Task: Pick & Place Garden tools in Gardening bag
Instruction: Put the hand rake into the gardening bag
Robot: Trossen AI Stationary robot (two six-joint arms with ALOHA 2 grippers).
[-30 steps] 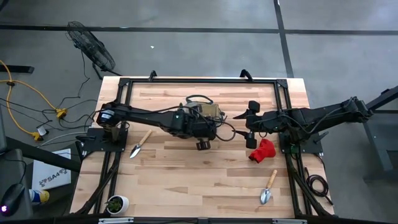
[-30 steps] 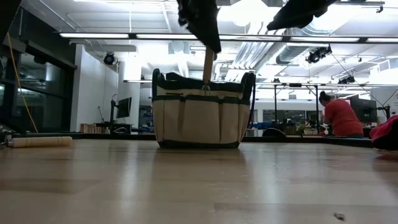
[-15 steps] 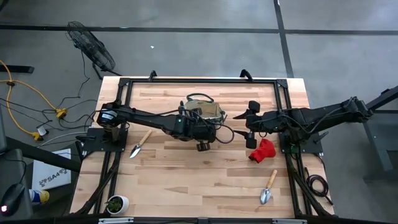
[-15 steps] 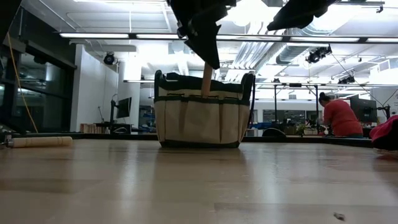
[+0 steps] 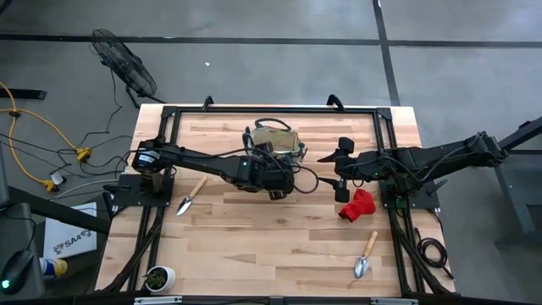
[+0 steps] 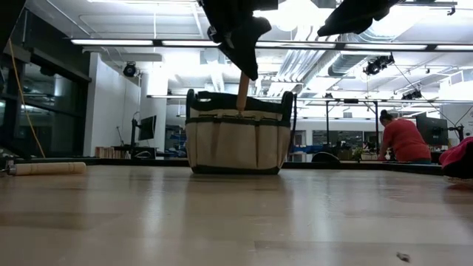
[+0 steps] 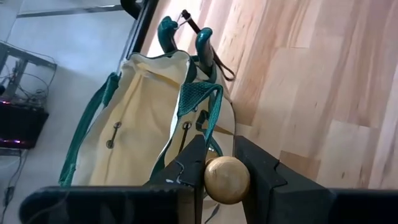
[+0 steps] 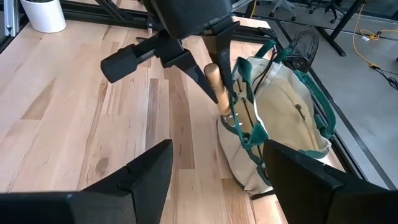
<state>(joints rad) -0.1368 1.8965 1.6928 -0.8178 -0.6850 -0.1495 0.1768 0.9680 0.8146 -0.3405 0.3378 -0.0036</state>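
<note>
The beige gardening bag (image 5: 276,138) with green trim stands at the table's far middle; the low view shows the bag (image 6: 236,142) upright on its base. My left gripper (image 5: 273,166) hangs over it, shut on a wooden-handled tool (image 8: 215,79) whose head is hidden from view. My right gripper (image 5: 340,166) waits open to the right of the bag, touching nothing. On the table lie two trowels, one at the left (image 5: 191,196) and one at the near right (image 5: 365,257), and a red glove (image 5: 357,205). My left gripper pinches the tool's wooden handle near its rounded free end (image 7: 227,179) between its two fingers (image 7: 193,163). The fingers slant down from above the bag's near side. The handle (image 6: 242,93) stands nearly upright below them, its lower part at the bag's near outer side.
A small potted plant (image 5: 158,276) sits at the near left corner. A black frame (image 5: 169,114) runs round the table's edge. Beyond the table a person in red (image 6: 405,137) stands far off. Bare wood lies across the near middle.
My left gripper has sunk a little over the bag and tipped its fingers further down, staying shut on the handle. The tool has gone lower at the bag's near side. The bag has shifted slightly toward the far edge.
</note>
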